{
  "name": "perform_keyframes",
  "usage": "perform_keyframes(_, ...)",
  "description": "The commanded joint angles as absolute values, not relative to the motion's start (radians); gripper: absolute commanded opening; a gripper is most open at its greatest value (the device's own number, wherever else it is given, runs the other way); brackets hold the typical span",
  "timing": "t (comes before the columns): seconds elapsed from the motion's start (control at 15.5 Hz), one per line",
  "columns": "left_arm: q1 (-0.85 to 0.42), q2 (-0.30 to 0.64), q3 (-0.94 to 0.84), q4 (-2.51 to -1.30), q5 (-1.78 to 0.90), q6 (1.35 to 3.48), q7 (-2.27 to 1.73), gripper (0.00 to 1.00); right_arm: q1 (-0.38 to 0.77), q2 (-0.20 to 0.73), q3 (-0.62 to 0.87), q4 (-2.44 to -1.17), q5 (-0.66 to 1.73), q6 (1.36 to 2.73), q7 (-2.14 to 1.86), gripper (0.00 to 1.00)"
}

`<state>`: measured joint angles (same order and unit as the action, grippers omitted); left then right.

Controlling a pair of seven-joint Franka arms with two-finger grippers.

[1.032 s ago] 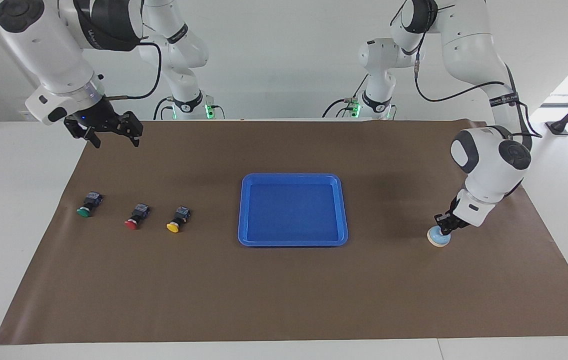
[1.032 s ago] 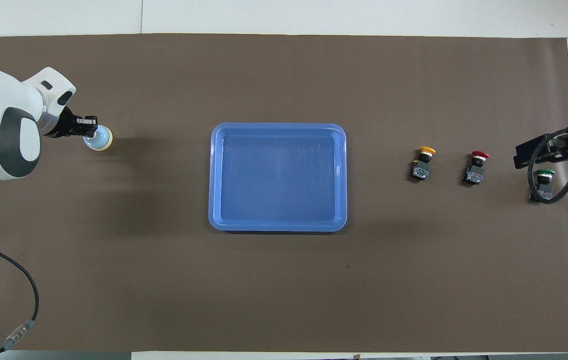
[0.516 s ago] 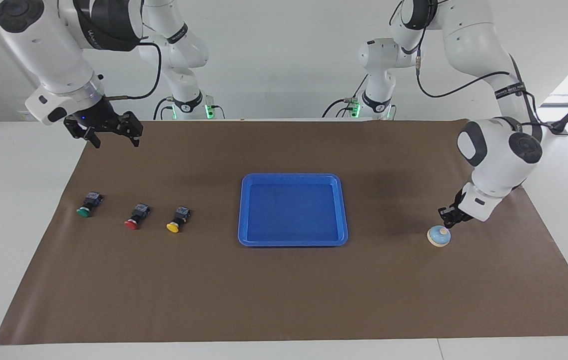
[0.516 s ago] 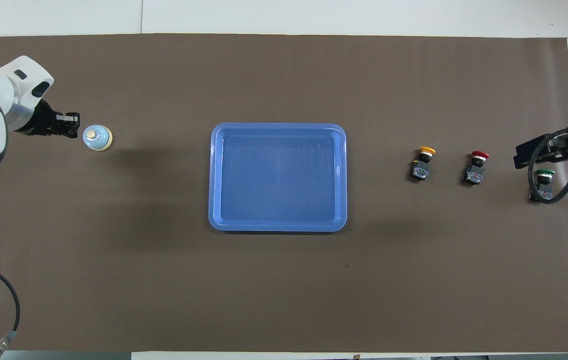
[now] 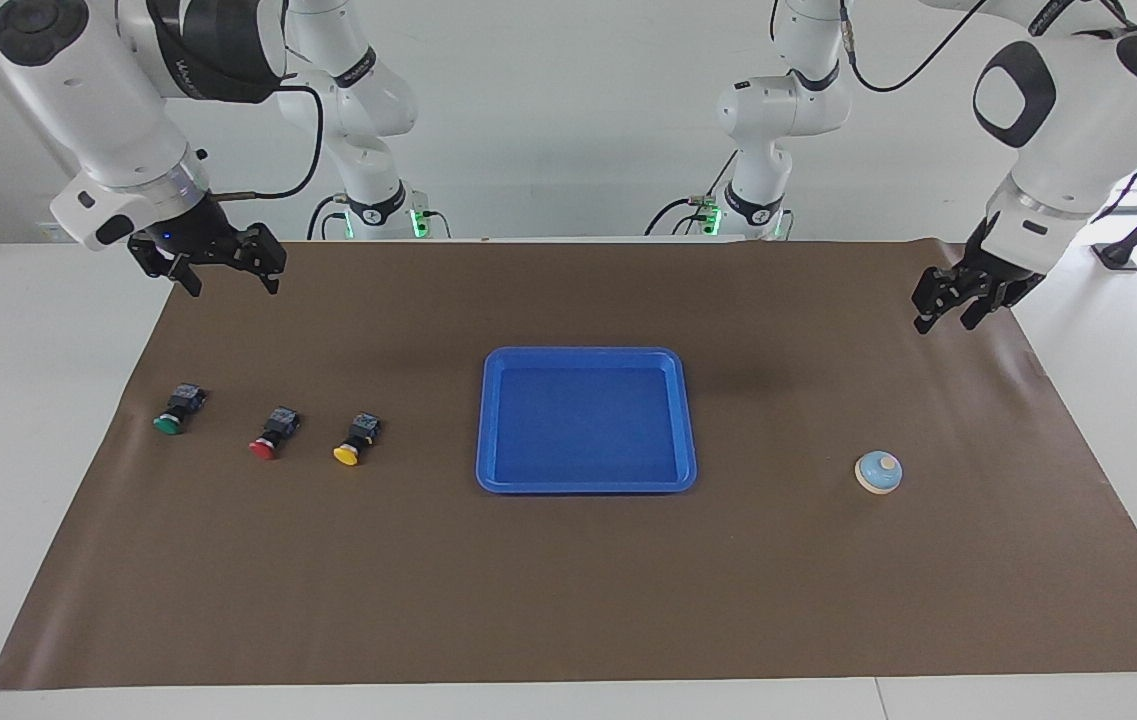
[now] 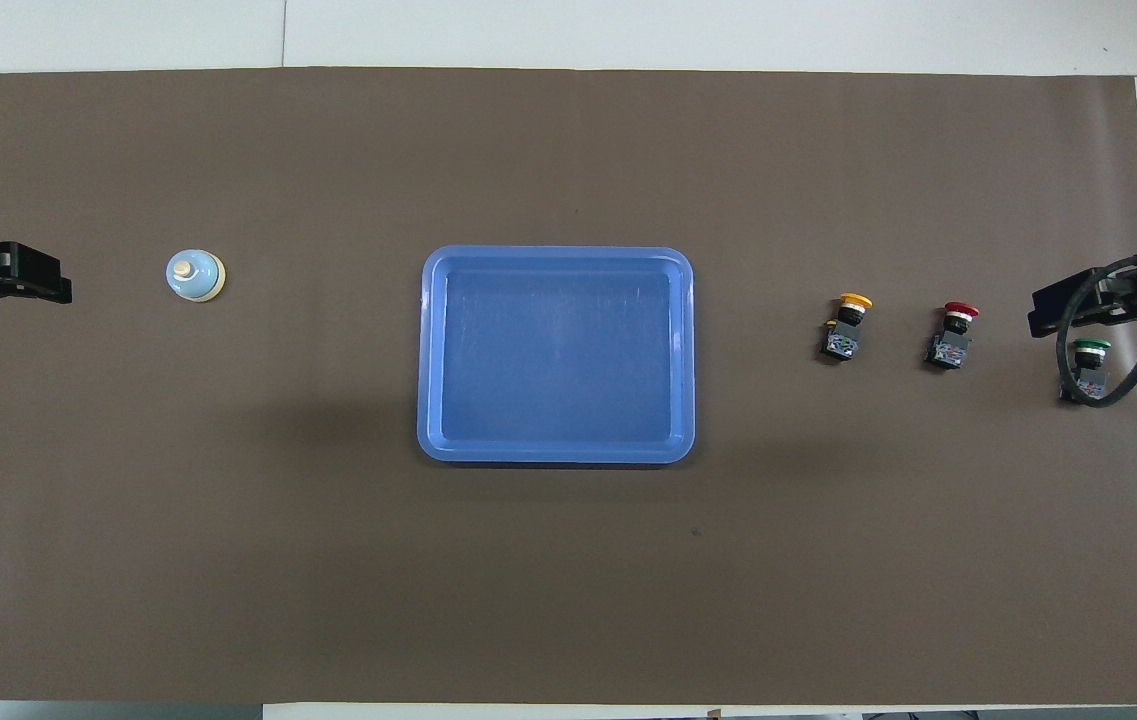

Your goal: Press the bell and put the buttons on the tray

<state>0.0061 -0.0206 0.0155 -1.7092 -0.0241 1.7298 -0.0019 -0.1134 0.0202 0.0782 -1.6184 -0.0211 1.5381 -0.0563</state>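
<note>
We see a white table covered by a wide brown paper mat, with a plain white wall above it.

The left gripper hangs raised over the mat's edge at its own arm's end, fingers apart and holding nothing. Well below it, farther out from the robots, the small light-blue dome bell with a cream base ring and knob stands alone on the mat.

The right gripper waits in the air over the other end, fingers spread and empty. Under and outward from it lie the three black-bodied push buttons in a row: the green-capped button, the red-capped button and the yellow-capped button.

Between both grippers sits the shallow bright blue plastic tray, with nothing in it. A black cable crosses the overhead view at the green button.
</note>
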Motion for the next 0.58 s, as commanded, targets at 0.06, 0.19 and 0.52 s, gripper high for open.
perform_keyframes(0.06, 0.011, -0.071, 0.015, -1.736, -0.015, 1.703, -0.015, 1.0, -0.13, 0.003, 0.09, -1.632, -0.026, 1.536, -0.077, 1.0)
perform_keyframes(0.19, 0.009, -0.068, 0.014, -1.733, -0.015, 1.701, -0.014, 1.0, -0.13, 0.003, 0.089, -1.632, -0.026, 1.536, -0.077, 1.0)
perform_keyframes(0.52, 0.012, -0.026, 0.014, -1.684, -0.018, 1.644, -0.009, 1.0, -0.13, 0.003, 0.091, -1.632, -0.026, 1.536, -0.077, 1.0)
